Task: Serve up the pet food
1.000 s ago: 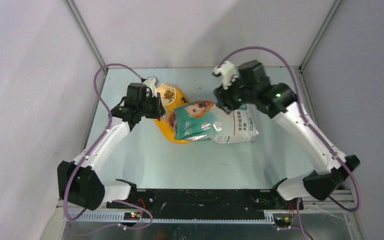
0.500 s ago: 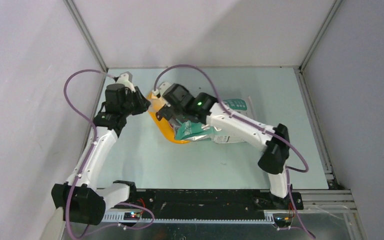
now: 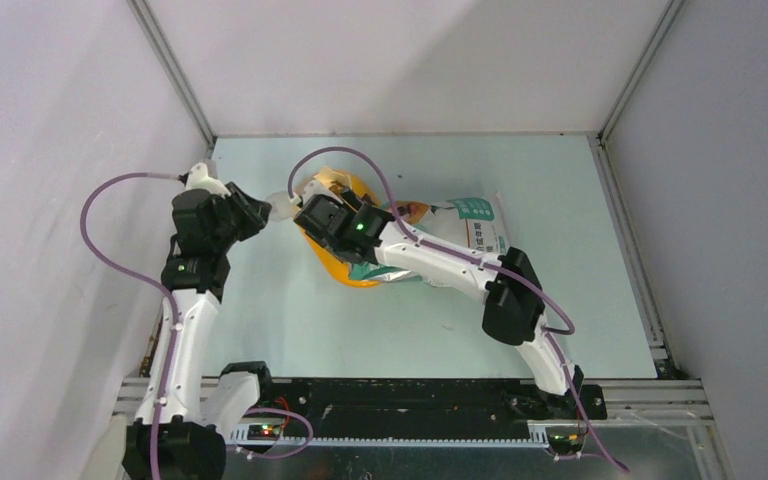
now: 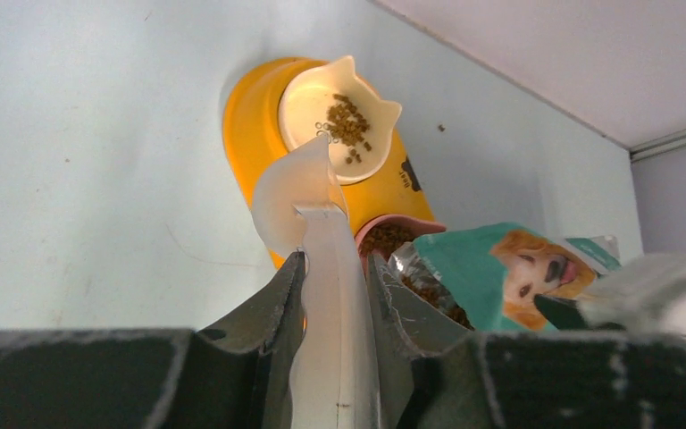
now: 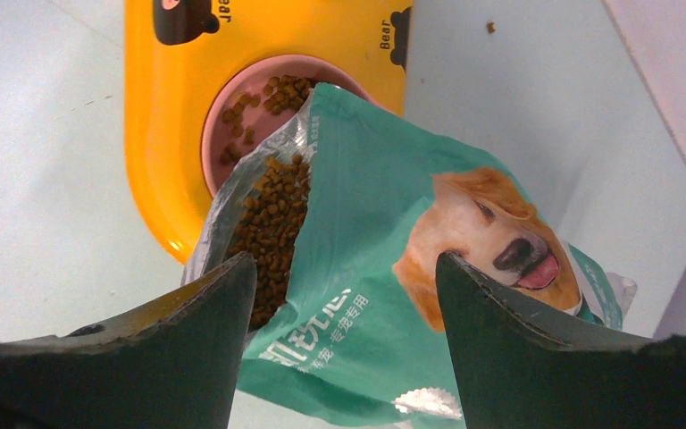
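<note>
Pet food [image 5: 272, 223] shows as brown kibble in the open mouth of the green-and-white pouch [image 5: 384, 259], which lies on its side against the yellow feeder [image 5: 161, 134]. More kibble lies in the feeder's pink bowl [image 5: 250, 107] and in its white cat-shaped bowl [image 4: 347, 125]. My right gripper [image 5: 344, 268] hangs open over the pouch's mouth, touching nothing. My left gripper [image 4: 335, 257] is shut on the handle of the clear scoop [image 4: 295, 192], held left of the feeder [image 3: 345, 190]. From above, the right gripper [image 3: 312, 215] covers part of the feeder.
The pouch [image 3: 450, 230] stretches to the right of the feeder across the pale green table [image 3: 360, 320]. Grey walls stand close on the left, back and right. A stray pellet [image 5: 491, 27] lies beyond the feeder.
The right arm swung from the far right across to the feeder and pouch mouth, its jaws opening wider. The left arm drew back to the left with the scoop.
</note>
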